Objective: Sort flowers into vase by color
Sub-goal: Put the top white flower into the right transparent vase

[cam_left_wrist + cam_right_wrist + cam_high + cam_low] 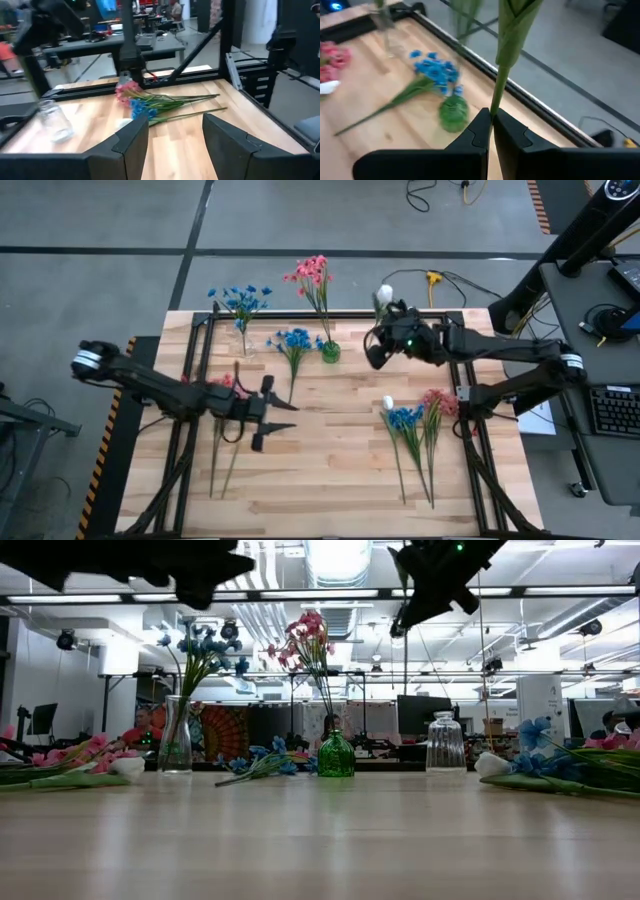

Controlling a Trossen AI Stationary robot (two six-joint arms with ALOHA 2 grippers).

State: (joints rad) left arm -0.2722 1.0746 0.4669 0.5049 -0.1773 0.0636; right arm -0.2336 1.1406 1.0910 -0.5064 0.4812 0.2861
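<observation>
Both of the 2 arms are matte black, with angular moulded jaws. The left arm [150,385] has a white band near its elbow. A small green light glows on the right arm's wrist [408,340].
</observation>
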